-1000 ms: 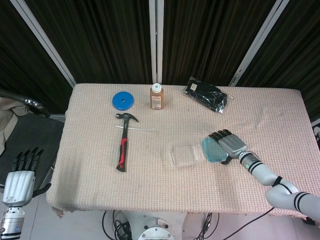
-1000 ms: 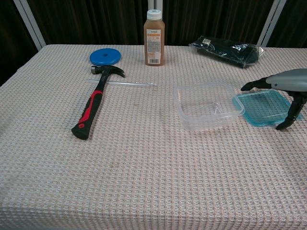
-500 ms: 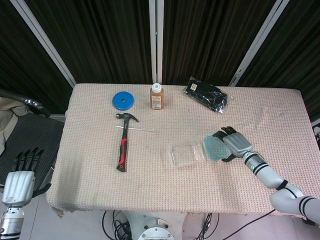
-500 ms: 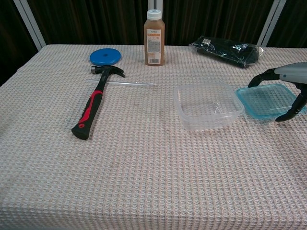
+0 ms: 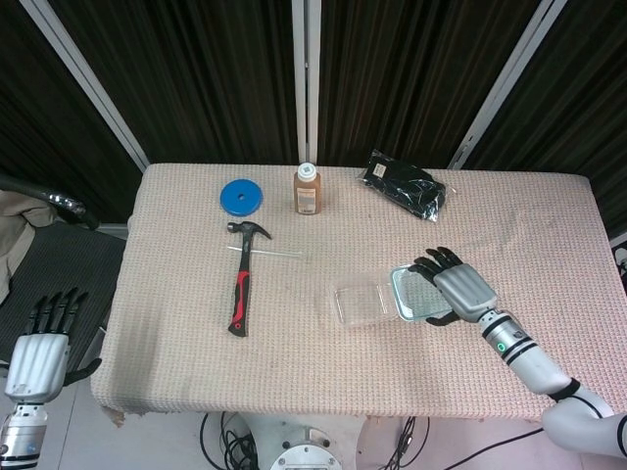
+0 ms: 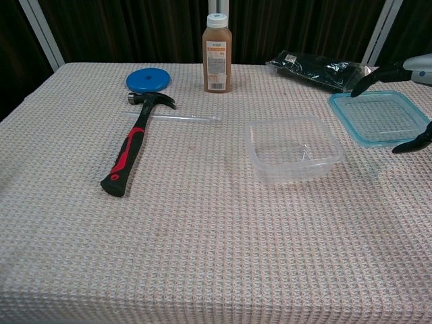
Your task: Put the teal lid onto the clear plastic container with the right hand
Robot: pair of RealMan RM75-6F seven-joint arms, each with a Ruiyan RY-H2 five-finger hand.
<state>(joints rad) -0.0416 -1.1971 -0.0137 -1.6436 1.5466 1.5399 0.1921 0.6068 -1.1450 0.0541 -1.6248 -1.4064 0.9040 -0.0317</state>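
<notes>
The clear plastic container (image 5: 361, 303) (image 6: 293, 148) stands open on the table, right of centre. My right hand (image 5: 457, 289) (image 6: 412, 101) grips the teal lid (image 5: 414, 295) (image 6: 380, 118) by its right side and holds it in the air, just right of the container and slightly tilted. The lid does not touch the container. My left hand (image 5: 41, 345) hangs off the table at the lower left of the head view, fingers apart and holding nothing.
A red-and-black hammer (image 5: 241, 277) (image 6: 131, 145) lies left of the container beside a thin clear rod (image 6: 181, 118). At the back stand a brown bottle (image 5: 308, 190) (image 6: 217, 54), a blue disc (image 5: 241, 197) (image 6: 148, 79) and a black bag (image 5: 404, 183) (image 6: 317, 70).
My right hand has lifted the teal lid off the table and carried it up beside the container's right edge. The left hand has not moved.
</notes>
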